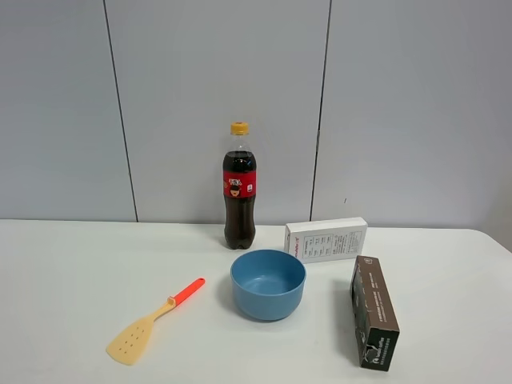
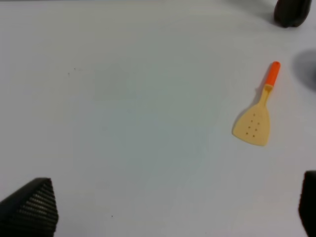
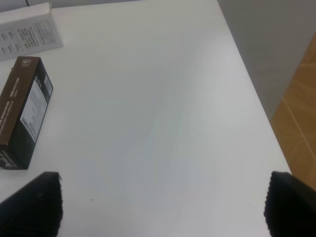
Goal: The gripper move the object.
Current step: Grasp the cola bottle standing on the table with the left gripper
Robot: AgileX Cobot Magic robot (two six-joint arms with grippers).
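The cola bottle (image 1: pixel 239 188) stands upright at the rear of the white surface (image 1: pixel 64 272), close to the wall panels and just behind the blue bowl (image 1: pixel 268 283). A white box (image 1: pixel 326 239) lies just beside the bottle, and a dark box (image 1: pixel 374 322) lies near the front edge. A yellow spatula (image 1: pixel 152 323) with an orange handle lies well apart from the bottle. The left pincer (image 2: pixel 168 212) is spread wide above bare surface near the spatula. The right pincer (image 3: pixel 160 207) is likewise spread, beside the dark box.
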